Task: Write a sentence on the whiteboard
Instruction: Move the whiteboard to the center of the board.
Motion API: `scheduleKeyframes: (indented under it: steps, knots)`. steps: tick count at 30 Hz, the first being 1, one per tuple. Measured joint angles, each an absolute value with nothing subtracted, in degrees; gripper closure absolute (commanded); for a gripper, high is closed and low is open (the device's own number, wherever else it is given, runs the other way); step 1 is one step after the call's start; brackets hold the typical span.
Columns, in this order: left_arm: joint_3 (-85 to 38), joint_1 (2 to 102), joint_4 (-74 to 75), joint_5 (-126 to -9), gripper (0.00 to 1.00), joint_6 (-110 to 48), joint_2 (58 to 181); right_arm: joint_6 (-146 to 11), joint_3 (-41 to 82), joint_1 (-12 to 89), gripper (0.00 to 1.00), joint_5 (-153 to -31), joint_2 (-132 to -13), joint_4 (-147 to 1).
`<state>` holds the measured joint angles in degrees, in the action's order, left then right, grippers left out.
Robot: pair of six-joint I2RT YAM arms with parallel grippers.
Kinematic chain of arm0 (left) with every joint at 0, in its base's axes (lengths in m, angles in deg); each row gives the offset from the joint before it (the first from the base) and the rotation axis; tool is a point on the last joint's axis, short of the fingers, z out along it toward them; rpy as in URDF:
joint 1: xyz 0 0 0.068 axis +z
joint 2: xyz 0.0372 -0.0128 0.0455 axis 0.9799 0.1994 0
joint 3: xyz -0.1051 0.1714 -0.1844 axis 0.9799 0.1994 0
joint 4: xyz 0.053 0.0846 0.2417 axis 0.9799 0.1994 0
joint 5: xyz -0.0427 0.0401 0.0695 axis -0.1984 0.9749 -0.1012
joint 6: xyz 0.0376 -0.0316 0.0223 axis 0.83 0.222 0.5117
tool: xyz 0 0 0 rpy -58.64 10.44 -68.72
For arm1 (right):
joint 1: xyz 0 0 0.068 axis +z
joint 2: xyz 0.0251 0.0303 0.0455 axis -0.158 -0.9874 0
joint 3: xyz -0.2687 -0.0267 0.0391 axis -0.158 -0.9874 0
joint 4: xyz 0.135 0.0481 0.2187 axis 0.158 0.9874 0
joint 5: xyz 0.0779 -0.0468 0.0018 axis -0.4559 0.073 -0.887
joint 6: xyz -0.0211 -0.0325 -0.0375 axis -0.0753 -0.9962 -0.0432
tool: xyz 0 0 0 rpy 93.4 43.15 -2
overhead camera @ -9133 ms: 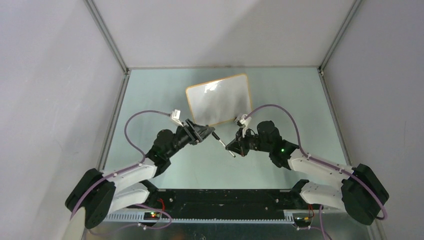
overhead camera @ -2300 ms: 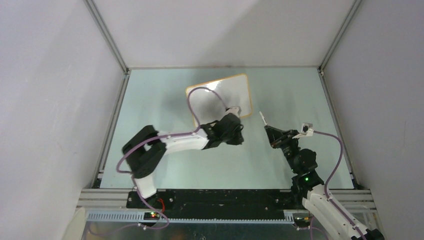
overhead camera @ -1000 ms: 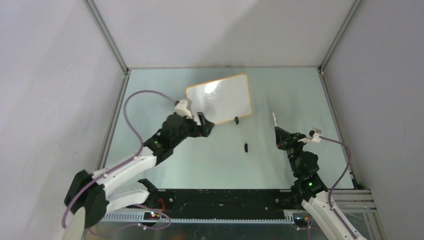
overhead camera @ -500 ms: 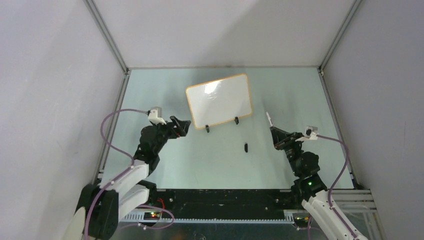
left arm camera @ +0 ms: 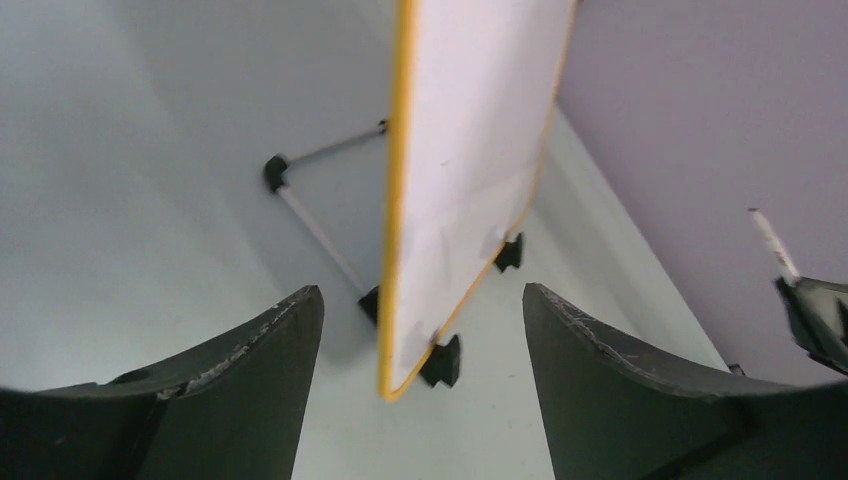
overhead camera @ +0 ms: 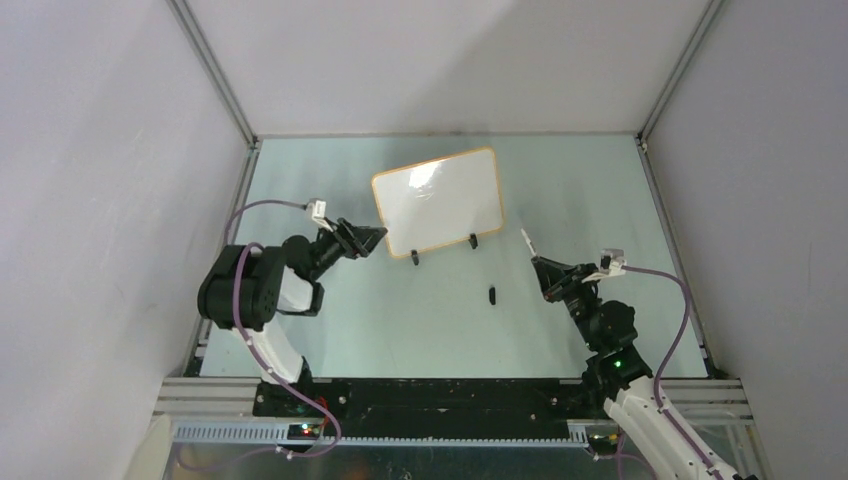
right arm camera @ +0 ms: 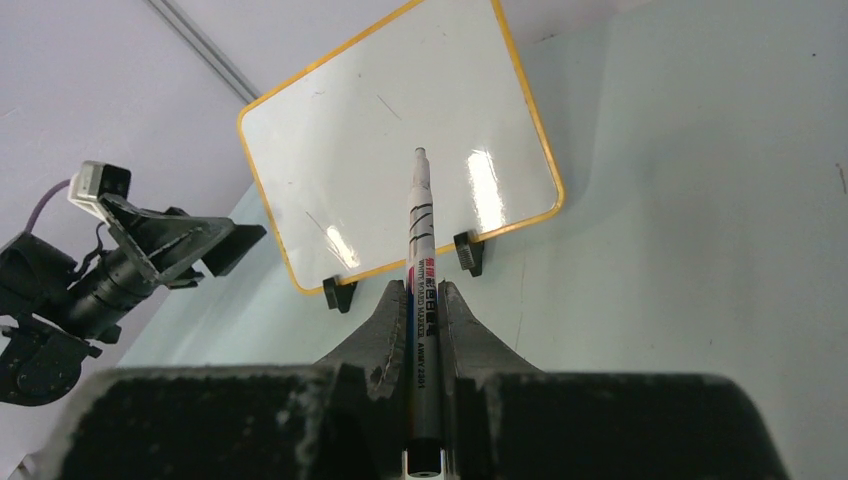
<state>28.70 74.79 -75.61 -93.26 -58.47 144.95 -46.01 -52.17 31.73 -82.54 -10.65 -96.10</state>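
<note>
Right end effector clamps marker pointing toward whiteboard, apart ahead.

Lab robot cell: grey panels, aluminium frame

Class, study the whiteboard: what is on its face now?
No lettering shows on the whiteboard, only a few faint streaks. In the right wrist view the marker, held in the right gripper, covers a thin strip of its face.
</note>
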Motion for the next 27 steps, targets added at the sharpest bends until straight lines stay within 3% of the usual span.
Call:
scheduleKeyframes:
  steps: [3, 7, 27]
  knots:
    - [27.98, 74.88, -79.08, -96.17, 0.27, -59.17, 144.95, -46.05, -52.17, 31.73, 1.00, -82.80, -10.65, -96.15]
    - [25.47, 74.88, -81.09, -99.12, 0.45, -60.50, 147.03, -46.03, -52.17, 31.73, 1.00, -83.41, -11.53, -96.87]
    - [23.35, 74.53, -82.47, -99.21, 0.42, -61.90, 151.31, -46.27, -52.17, 31.73, 1.00, -86.87, -15.09, -98.62]
